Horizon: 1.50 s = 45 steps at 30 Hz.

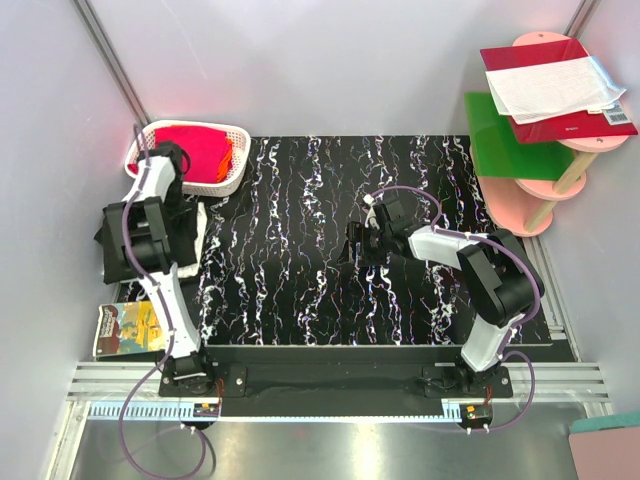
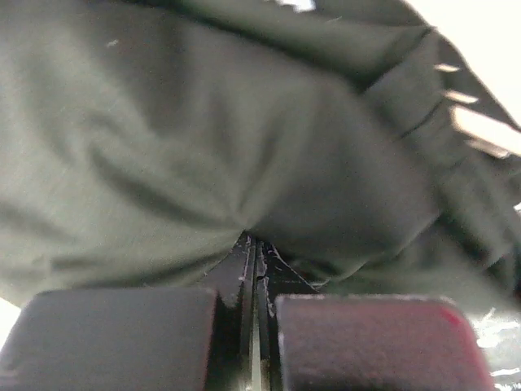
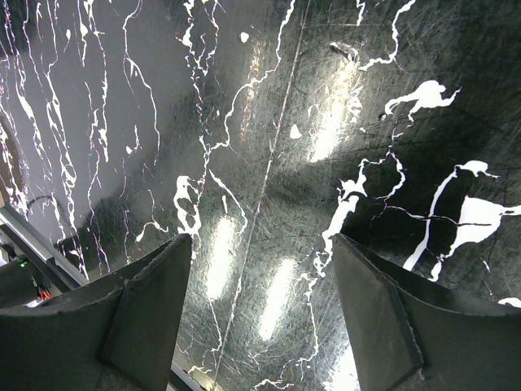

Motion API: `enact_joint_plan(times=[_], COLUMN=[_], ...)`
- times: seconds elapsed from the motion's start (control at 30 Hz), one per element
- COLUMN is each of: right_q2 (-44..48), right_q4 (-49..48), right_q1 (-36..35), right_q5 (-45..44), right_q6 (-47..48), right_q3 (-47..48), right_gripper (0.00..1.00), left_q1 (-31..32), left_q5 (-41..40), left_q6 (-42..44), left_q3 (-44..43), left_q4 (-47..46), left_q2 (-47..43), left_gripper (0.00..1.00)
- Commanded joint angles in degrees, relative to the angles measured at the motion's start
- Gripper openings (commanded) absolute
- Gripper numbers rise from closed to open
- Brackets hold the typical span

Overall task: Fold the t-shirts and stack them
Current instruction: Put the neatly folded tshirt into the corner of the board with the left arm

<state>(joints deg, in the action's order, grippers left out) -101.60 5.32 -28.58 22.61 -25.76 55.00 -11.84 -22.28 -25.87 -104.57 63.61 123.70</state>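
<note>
A red t-shirt with an orange piece beside it lies in a white basket at the table's back left. My left gripper is at the basket's near left rim. In the left wrist view its jaws are closed on a fold of dark grey-green t-shirt, which fills nearly the whole view. My right gripper hovers over the middle of the black marbled table. Its jaws are wide open and empty, with only bare tabletop between the fingers.
A dark mass sits beside the left arm, on the mat's left part. A picture book lies at the near left. A pink shelf with a green board, a red folder and papers stands at the back right.
</note>
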Motion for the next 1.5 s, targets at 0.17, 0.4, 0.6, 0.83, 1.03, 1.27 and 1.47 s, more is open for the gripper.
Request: enact_joint_plan(times=[0.17,0.4,0.6,0.83,1.03,1.27,1.47], right_q2=[-0.97,-2.19,-3.07,-3.16,-3.25,-2.9,-2.99], right_q4=[3.12,2.94,2.41,2.5,2.41,2.32,2.24], right_q1=[-0.07,-0.07,-0.07,-0.07,-0.07,-0.07,-0.07], right_q5=[-2.31,-2.13,-1.69,-1.25,-0.64,-0.55,-0.64], right_q6=[1.06,0.97,0.62,1.41,1.59,1.94,1.94], right_q3=[-1.57,-1.65,-1.48,-1.13,-1.48,-1.74,-2.27], right_gripper=[0.78,0.78,0.78,0.78,0.78,0.78,0.78], left_q1=[6.29,7.27,6.92,4.45,1.65,-4.24,-5.65], left_q5=[5.94,-0.74,-6.28,-8.74,-9.8,-1.44,-10.31], left_q6=[0.12,-1.47,-5.85,-11.04,-18.33,-21.24,-25.18], left_q3=[-3.01,5.59,19.11,32.32,39.35,49.81,48.07], left_q4=[-1.39,-3.85,-4.37,-8.07,-8.32,-17.73,-14.66], left_q2=[5.51,-15.11,-28.93,-31.59,-31.23,-37.47,-35.9], left_gripper=[0.0,0.38,0.96,0.02,0.02,0.0,0.0])
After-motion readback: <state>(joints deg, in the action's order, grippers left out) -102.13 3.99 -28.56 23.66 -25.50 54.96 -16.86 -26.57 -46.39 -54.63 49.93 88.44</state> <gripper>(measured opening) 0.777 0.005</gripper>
